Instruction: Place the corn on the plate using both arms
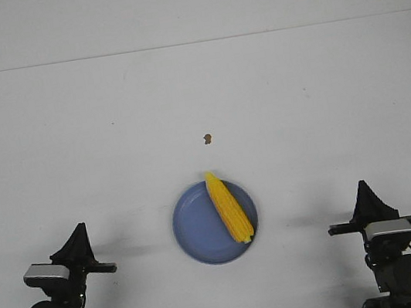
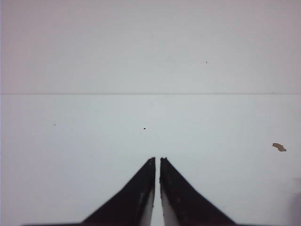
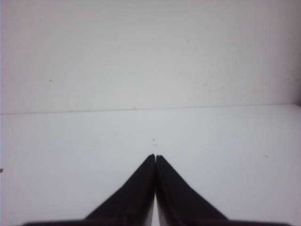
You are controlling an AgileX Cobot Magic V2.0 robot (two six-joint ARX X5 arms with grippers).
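Table: white, matte, filling most of the front view; a faint seam runs across its far part.

Left arm: black, folded low at the near left edge of the table, its silver-grey wrist block at the elbow of the fold. Left gripper points forward over bare table, well apart from the plate. In the left wrist view the left gripper has its two black fingers drawn nearly together, only a thin sliver of white between the tips; nothing is held.

Right arm: black, folded low at the near right edge, mirroring the other. Right gripper points forward, well apart from the plate. In the right wrist view the right gripper has its fingers pressed tip to tip; nothing is held.

Plate: round, periwinkle-blue, shallow with raised rim; near centre of the table, between the two arms.

Corn: bright yellow cob lying on the right half of the plate, pointed end toward the far rim and just overhanging it, blunt end near the right near rim.

Brown speck: small mark on the table beyond the plate; also in the left wrist view.
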